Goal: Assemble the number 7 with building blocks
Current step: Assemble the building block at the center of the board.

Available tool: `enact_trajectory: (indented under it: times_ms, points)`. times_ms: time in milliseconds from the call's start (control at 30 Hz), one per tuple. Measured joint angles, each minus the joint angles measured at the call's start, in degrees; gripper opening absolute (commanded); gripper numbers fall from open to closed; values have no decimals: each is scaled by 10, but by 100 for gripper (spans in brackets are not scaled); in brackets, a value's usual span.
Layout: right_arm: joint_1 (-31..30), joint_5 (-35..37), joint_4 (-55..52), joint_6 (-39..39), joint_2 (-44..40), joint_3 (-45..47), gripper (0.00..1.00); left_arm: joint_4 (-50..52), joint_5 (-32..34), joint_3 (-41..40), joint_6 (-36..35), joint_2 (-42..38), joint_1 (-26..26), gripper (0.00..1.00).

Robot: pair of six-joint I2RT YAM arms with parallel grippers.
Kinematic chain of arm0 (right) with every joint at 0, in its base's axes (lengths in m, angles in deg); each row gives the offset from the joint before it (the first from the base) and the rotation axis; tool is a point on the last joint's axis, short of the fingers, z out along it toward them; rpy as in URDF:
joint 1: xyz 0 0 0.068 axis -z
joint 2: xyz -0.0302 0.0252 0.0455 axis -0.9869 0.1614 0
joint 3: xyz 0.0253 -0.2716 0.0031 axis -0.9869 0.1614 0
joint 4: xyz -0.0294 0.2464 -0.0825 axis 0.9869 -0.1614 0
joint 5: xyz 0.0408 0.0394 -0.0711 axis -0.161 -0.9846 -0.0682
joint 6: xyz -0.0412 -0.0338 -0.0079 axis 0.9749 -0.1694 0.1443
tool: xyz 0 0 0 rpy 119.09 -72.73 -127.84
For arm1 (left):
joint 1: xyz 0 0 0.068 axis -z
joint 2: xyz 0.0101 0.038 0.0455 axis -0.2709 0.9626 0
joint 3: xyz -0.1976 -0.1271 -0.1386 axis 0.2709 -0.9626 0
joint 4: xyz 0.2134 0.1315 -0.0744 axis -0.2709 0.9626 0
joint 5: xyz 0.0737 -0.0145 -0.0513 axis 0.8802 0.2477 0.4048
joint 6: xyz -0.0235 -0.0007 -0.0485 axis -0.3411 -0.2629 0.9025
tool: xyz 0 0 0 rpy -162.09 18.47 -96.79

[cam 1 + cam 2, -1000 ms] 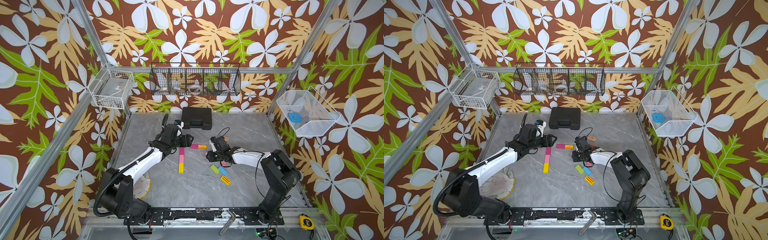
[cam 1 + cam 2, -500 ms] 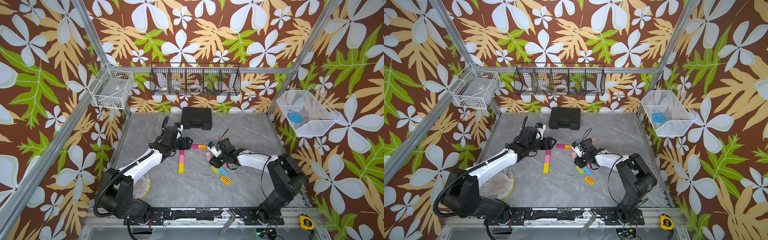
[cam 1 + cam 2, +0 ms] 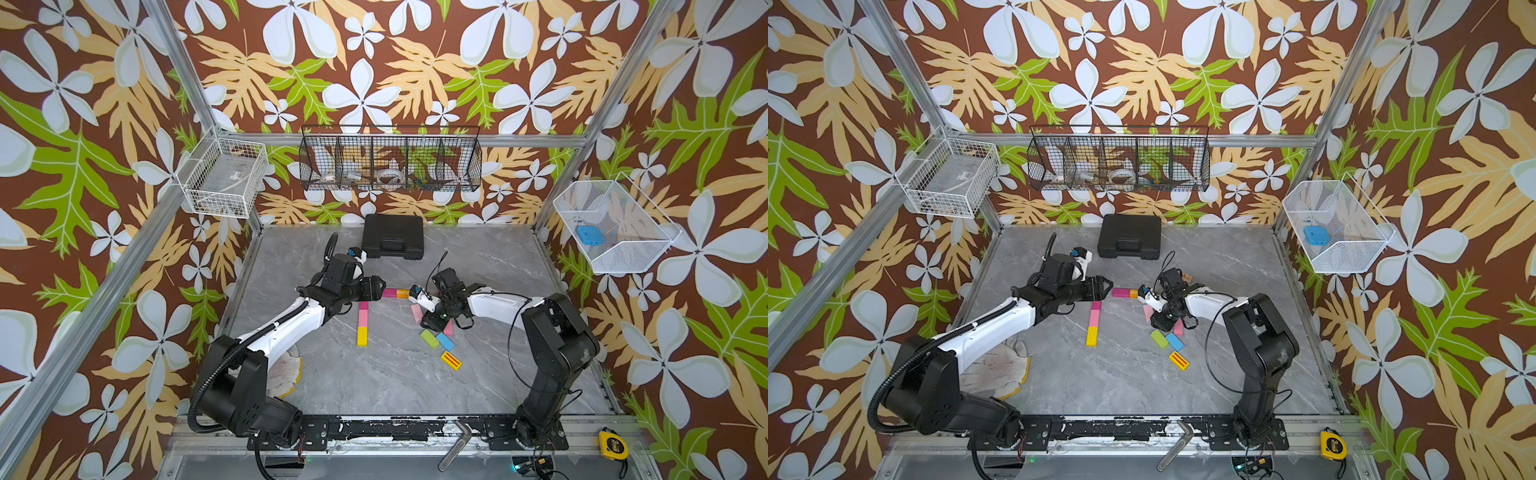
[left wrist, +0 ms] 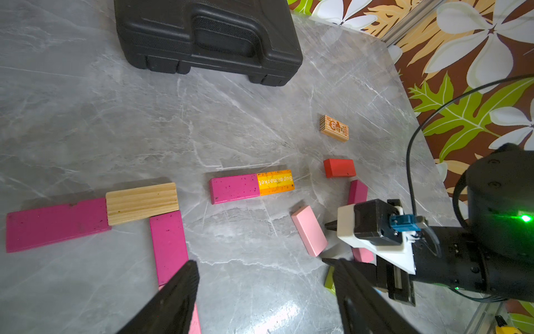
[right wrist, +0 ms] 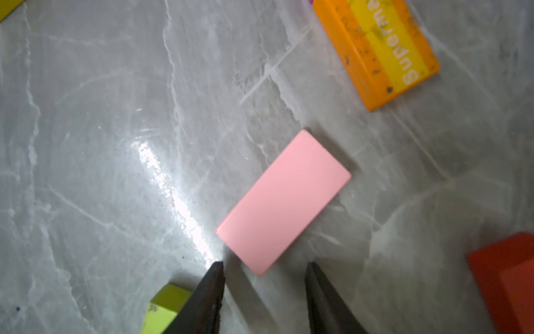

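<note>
Grey marbled counter (image 3: 374, 382) is enclosed by floral-papered walls (image 3: 374, 62); wire baskets (image 3: 390, 158) are hung from aluminium frame (image 3: 519, 141).

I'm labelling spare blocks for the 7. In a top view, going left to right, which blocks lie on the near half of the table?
Yellow block → green block → red-striped yellow block. The blue block overlaps the last two sideways, so it is left out.

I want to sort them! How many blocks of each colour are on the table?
magenta blocks: 4
pink blocks: 3
yellow blocks: 2 (one striped)
orange block: 1
red block: 1
green block: 1
blue block: 1
wood blocks: 2 (one printed)
Total: 15
</note>
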Motion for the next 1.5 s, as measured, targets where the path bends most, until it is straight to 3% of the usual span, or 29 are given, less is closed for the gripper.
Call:
enact_trajectory:
  times_ms: [400,800,1100,1500]
  points:
    - [0,-2,-10,105,13,-25,47,3,3,1,-4,2,0,76]
    - [1,-30,-24,146,77,-94,47,3,15,1,-13,2,0,76]
    - [0,-31,-38,140,96,-123,46,4,17,1,-17,6,0,76]
    - [-1,-35,-7,101,75,-84,44,4,18,1,-16,4,0,76]
